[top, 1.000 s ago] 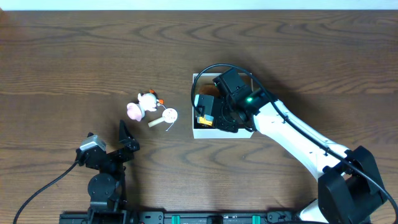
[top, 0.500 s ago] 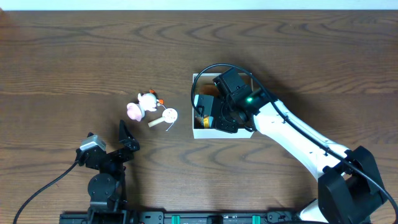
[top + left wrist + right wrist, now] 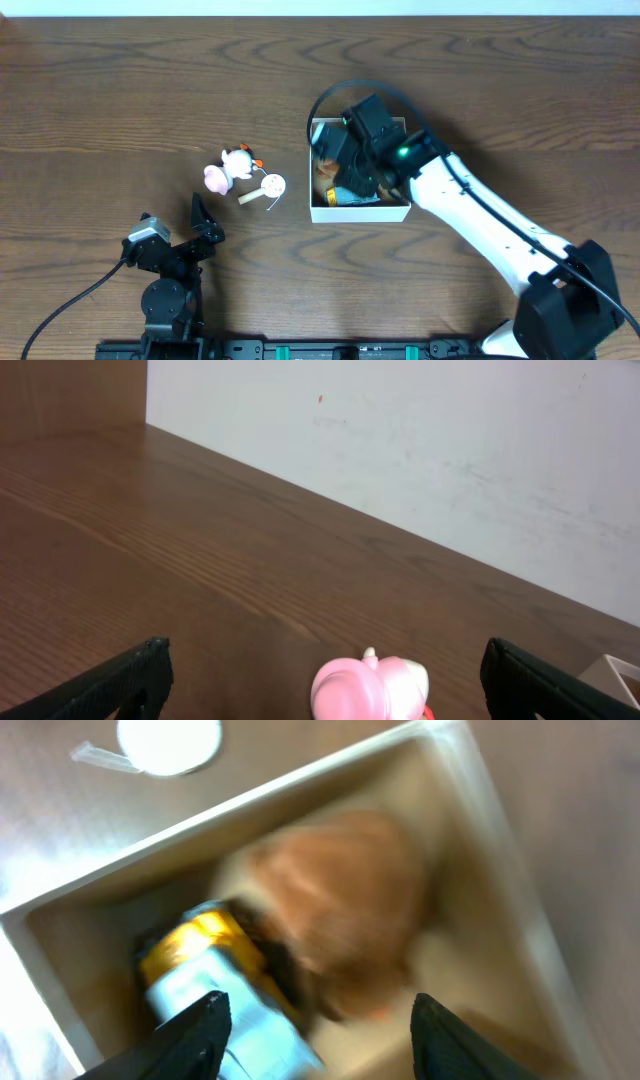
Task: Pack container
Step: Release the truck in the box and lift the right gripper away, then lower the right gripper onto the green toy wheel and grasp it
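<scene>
The container [image 3: 388, 211] is a shallow white-walled box with a tan inside, right of the table's middle. My right gripper [image 3: 338, 160] is open and empty above its left half. In the right wrist view the container [image 3: 250, 805] holds a blurred brown toy [image 3: 340, 910] and a light-blue and yellow object [image 3: 215, 985] between the open fingers [image 3: 318, 1035]. A pink and white plush toy [image 3: 227, 170] and a white round piece on a stick [image 3: 268, 187] lie left of the container. My left gripper [image 3: 198, 225] is open, parked near the front edge; the pink toy [image 3: 368, 688] shows between its fingers.
The round white piece [image 3: 168, 742] also shows outside the container's wall in the right wrist view. A pale wall [image 3: 450, 450] rises behind the table's far edge. A black cable [image 3: 345, 95] loops above the right arm.
My right gripper has lifted and moved toward the far side of the container, uncovering the light-blue and yellow object near the front wall. The left arm and the loose toys have not moved.
</scene>
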